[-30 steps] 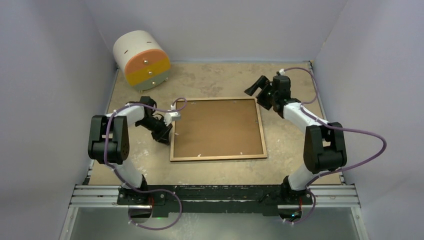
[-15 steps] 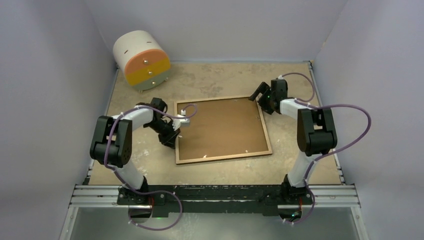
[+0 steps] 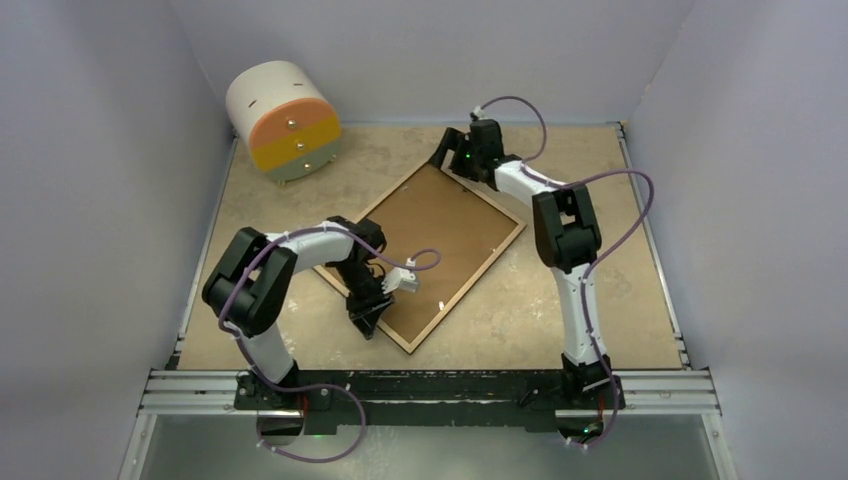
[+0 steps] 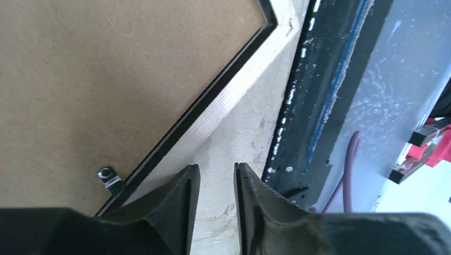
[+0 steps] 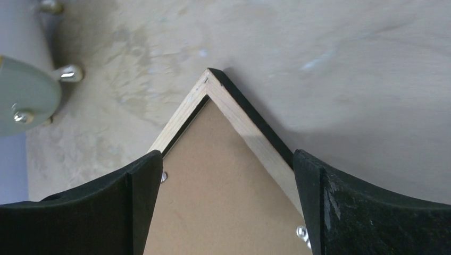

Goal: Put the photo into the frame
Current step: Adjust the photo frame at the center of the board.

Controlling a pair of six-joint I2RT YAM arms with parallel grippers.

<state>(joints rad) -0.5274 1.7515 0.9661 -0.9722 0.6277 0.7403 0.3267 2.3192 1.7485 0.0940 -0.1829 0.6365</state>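
Observation:
The frame (image 3: pixel 470 286) lies face down on the table, turned like a diamond, with its light-wood rim (image 4: pixel 223 106) up. A brown hardboard backing panel (image 3: pixel 425 245) fills it, held by small metal tabs (image 4: pixel 108 177). The photo is hidden or out of view. My left gripper (image 3: pixel 368 318) sits low at the frame's near left edge. In the left wrist view that gripper (image 4: pixel 217 172) has its jaws a narrow gap apart over bare table beside the rim, holding nothing. My right gripper (image 3: pixel 447 155) is wide open. Its fingers (image 5: pixel 146 170) straddle the frame's far corner (image 5: pixel 213 87) and push it along.
A white drum-shaped drawer unit (image 3: pixel 283 120) with orange, yellow and green fronts stands at the back left; its green base (image 5: pixel 21 101) shows in the right wrist view. A black rail (image 4: pixel 319 90) runs along the table's near edge. Pale walls close in on three sides.
The frame has swung counter-clockwise from square to diamond. My right gripper went left and back with the far corner. My left gripper slid toward the near edge along the left side.

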